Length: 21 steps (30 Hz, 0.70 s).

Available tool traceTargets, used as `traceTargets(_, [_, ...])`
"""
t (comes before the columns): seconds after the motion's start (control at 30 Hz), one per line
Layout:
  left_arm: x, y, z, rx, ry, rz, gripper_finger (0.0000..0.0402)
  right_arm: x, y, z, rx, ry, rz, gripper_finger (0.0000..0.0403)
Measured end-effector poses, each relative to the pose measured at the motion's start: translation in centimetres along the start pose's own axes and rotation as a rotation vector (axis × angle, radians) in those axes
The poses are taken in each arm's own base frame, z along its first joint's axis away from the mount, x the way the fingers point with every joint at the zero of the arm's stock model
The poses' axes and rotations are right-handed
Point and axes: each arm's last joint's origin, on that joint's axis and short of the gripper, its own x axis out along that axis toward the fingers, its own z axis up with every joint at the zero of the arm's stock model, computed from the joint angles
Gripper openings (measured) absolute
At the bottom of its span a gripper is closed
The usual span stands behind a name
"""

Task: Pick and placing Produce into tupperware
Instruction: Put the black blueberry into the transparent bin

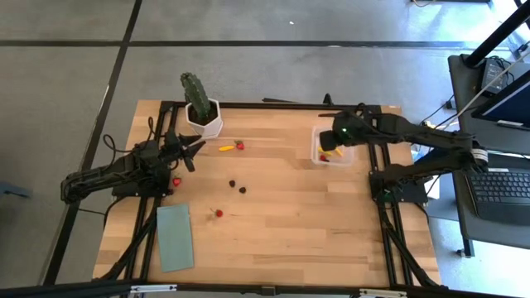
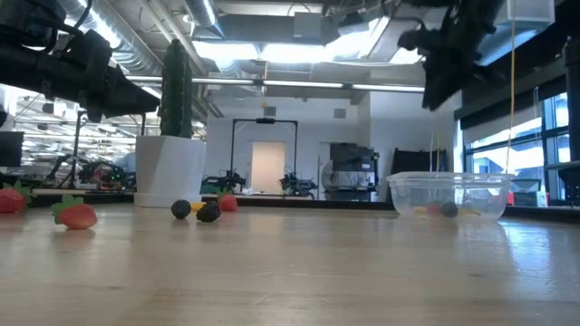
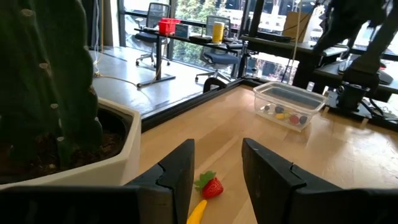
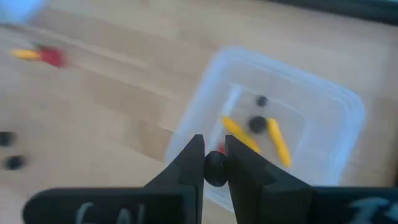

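In the right wrist view the yellow piece (image 4: 26, 54) and red piece (image 4: 52, 56) far from the tupperware (image 4: 323, 109) are smeared by blur, their shapes unreadable. The cactus (image 3: 43, 74) is cut off by the left wrist picture's edge. A red piece (image 4: 219, 149) inside the tupperware hides behind the right gripper (image 4: 214, 163).

The left arm lies low along the left middle of the high view, its left tool (image 1: 192, 149) pointing toward the upper right with the two fingers (image 3: 177, 171) parted and nothing between them. The right arm reaches in from the right edge toward the upper centre-right, its right tool (image 4: 215, 163) aimed downward with fingers pinched on a dark round berry (image 4: 215, 168).
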Motion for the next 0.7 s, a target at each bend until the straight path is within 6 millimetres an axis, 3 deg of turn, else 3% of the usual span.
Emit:
traceTargets(0.33, [0.0, 0.0, 0.0, -0.029, -0.001, 0.005, 0.0126, 7.1, -0.8, 2.0, -0.036, 0.292, -0.139, 0.005])
traceTargets(0.7, [0.0, 0.0, 0.0, -0.029, 0.0, -0.001, 0.0126, 13.5, -0.5, 2.0, -0.108, 0.442, -0.191, 0.005])
